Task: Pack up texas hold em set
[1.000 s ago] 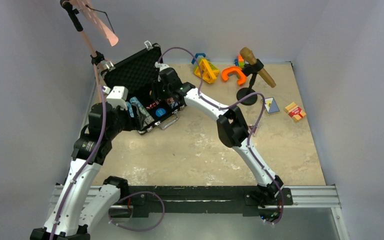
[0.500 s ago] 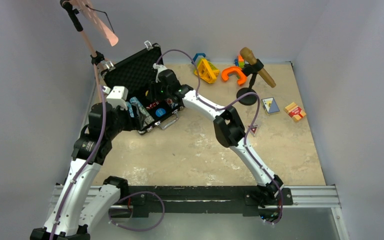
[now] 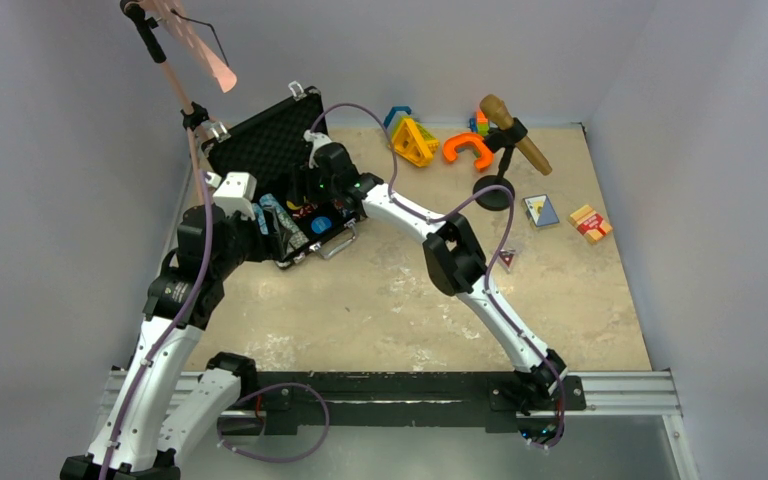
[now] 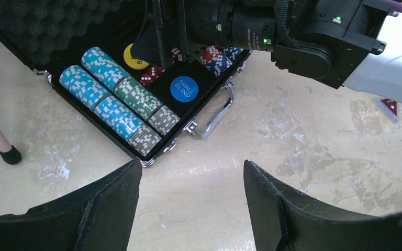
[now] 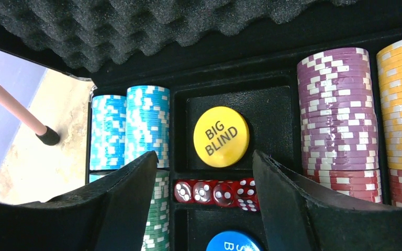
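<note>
I have the briefcase open at the bench's far-left corner. The chip stacks, dice, yellow disc and blue disc are seated inside. My right pincer hangs over the yellow disc, jaws apart and empty. The left pincer hovers wide and empty off the case's near edge. What's left, I judge, is two card decks near the bench's right edge, then lid and latches.
</note>
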Action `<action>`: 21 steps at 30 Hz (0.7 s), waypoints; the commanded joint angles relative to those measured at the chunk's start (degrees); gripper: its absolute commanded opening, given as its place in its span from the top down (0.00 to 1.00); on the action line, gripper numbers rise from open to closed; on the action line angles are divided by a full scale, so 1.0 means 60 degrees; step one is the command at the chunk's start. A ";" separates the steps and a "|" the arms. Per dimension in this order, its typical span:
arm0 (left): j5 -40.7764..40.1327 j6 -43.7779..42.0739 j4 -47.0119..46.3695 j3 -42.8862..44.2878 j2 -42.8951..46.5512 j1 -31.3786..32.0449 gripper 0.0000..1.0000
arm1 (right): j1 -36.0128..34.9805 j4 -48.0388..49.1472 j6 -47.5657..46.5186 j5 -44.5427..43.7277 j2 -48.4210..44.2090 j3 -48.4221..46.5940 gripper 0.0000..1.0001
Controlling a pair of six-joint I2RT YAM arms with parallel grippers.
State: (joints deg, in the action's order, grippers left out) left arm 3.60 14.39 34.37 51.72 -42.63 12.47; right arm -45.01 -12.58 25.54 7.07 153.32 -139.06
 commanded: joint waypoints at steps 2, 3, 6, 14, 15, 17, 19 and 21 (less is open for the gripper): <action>-0.0063 0.0152 -0.0369 0.0032 0.0029 0.0034 0.25 | -0.0066 0.0485 -0.0105 0.0110 -0.0249 -0.0381 0.28; -0.0067 0.0150 -0.0367 0.0041 0.0023 0.0033 0.25 | -0.0067 0.0494 -0.0114 0.0111 -0.0285 -0.0369 0.28; -0.0084 0.0150 -0.0368 0.0035 0.0030 0.0035 0.25 | -0.0056 0.0544 -0.0165 0.0199 -0.0515 -0.0176 0.28; -0.0171 0.0108 -0.0352 0.0008 0.0124 0.0036 0.25 | -0.0051 0.0809 -0.0755 0.0381 -0.2660 0.1919 0.29; -0.0185 0.0086 -0.0363 -0.0004 0.0155 0.0043 0.25 | -0.0034 0.0815 -0.0840 0.0210 -0.3179 0.2481 0.29; -0.0189 0.0061 -0.0380 -0.0022 0.0211 0.0036 0.25 | 0.0050 0.0880 -0.1075 0.0019 -0.4246 0.3690 0.29; -0.0189 0.0049 -0.0382 -0.0027 0.0242 0.0039 0.25 | 0.0186 0.0842 -0.1264 -0.0237 -0.5365 0.4957 0.28; -0.0189 0.0060 -0.0382 -0.0035 0.0263 0.0036 0.25 | 0.0375 0.0683 -0.1364 -0.0614 -0.6765 0.6365 0.27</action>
State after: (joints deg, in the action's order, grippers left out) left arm 3.09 14.37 34.35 51.72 -41.91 12.47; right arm -44.62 -10.57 20.47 7.14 126.15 -109.45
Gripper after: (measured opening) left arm 0.748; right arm 0.725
